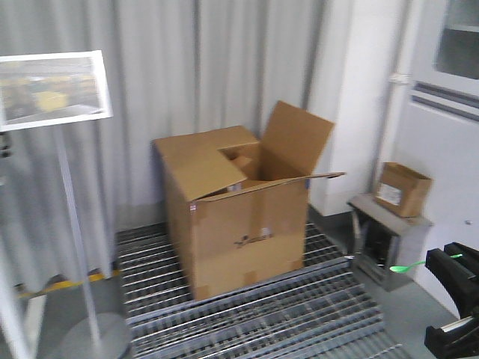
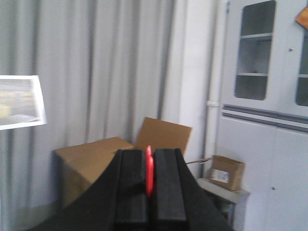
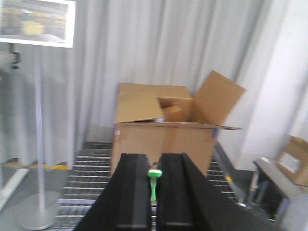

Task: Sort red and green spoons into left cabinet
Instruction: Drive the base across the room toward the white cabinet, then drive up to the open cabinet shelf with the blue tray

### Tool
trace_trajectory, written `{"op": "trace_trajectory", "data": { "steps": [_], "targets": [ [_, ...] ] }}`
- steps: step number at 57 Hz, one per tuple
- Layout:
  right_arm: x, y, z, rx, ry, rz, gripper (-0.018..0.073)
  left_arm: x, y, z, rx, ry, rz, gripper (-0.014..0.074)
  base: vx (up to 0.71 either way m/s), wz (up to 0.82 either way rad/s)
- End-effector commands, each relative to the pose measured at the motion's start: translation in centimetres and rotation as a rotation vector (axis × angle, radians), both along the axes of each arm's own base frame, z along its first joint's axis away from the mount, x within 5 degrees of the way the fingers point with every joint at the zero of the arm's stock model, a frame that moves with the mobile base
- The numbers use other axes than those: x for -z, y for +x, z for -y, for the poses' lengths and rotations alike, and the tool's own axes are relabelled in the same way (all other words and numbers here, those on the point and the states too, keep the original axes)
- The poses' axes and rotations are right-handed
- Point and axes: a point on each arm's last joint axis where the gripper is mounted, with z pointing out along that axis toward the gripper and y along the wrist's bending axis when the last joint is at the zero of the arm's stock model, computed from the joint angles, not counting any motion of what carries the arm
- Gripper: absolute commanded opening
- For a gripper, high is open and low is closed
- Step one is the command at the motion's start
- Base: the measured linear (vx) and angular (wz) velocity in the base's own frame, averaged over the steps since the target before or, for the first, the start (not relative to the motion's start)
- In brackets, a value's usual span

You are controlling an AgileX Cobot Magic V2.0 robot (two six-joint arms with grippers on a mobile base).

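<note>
Across the left and middle of the background, grey pleated curtain [image 1: 187, 67]. At the right of the left wrist view, what looks like the left cabinet [image 2: 269, 120], pale grey with shelves behind glazed doors, though hard to confirm as the target. In the middle of the front view, a big open cardboard box [image 1: 232, 217] on floor grating [image 1: 299, 314]. Upper left, a sign on a stand [image 1: 52, 86]; right of centre, a small box [image 1: 403, 188]. Bottom centre of the left wrist view: left end effector [image 2: 149, 159] clamped on the red spoon [image 2: 149, 171], upright between the fingers. Bottom centre of the right wrist view: right end effector [image 3: 154, 166] clamped on the green spoon [image 3: 154, 185], seen again at the lower right of the front view. Judged as the carry step: both spoons in hand, neither shelved. Next, probably: facing the cabinet, reaching onto a shelf, then letting go of each spoon there.
</note>
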Motion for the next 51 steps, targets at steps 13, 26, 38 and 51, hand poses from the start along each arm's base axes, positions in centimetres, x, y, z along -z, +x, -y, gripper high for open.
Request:
{"op": "trace_trajectory", "data": {
  "steps": [13, 26, 38, 51],
  "targets": [
    [-1.71, -0.13, -0.26, -0.033, 0.028, 0.098, 0.0022, -1.59, -0.31, 0.13, 0.024, -0.031, 0.093, -0.0006, 0.38, -0.72],
    [-1.71, -0.13, -0.26, -0.033, 0.028, 0.098, 0.0022, -1.59, -0.31, 0.13, 0.023, -0.030, 0.093, -0.0006, 0.34, -0.85],
    [-1.71, -0.13, -0.26, -0.033, 0.028, 0.098, 0.0022, -1.59, -0.31, 0.13, 0.023, -0.030, 0.093, -0.0006, 0.31, -0.85],
    [-1.71, -0.13, -0.26, -0.033, 0.028, 0.098, 0.0022, -1.59, -0.31, 0.13, 0.023, -0.030, 0.093, -0.0006, 0.30, -0.73]
  ]
}}
